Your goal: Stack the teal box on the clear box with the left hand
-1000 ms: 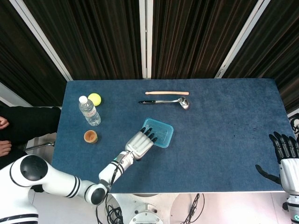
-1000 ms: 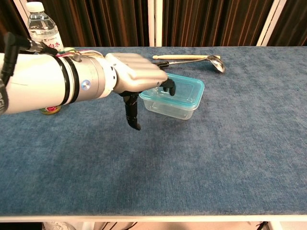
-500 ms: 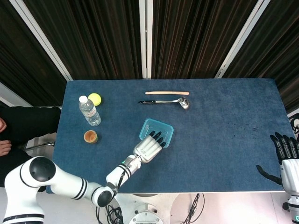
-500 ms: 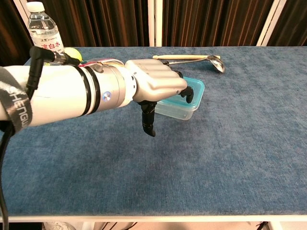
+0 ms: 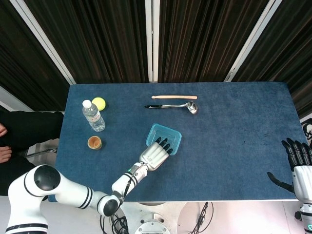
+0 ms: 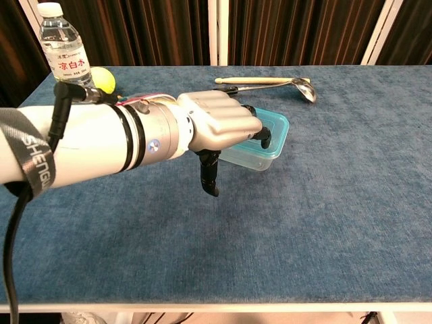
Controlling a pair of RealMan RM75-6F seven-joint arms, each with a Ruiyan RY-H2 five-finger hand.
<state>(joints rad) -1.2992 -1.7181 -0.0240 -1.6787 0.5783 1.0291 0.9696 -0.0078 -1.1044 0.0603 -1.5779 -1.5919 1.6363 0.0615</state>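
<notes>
Teal box [image 6: 270, 138]: already nested on the clear box; your left hand [image 6: 219, 125] hovers over it, fingers loosely spread, holding nothing.

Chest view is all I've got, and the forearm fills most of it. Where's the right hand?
Observer: In the head view the right hand hangs at the far right end of the table, fingers apart, holding nothing.
Operator: Anything I can't see on the left?
Observer: Yes, a small brown jar stands just nearer than the water bottle.
Operator: How does the left hand sit on the box?
Observer: From above, the left hand has its fingertips over the near rim of the teal box. I cannot tell if they touch it.
</notes>
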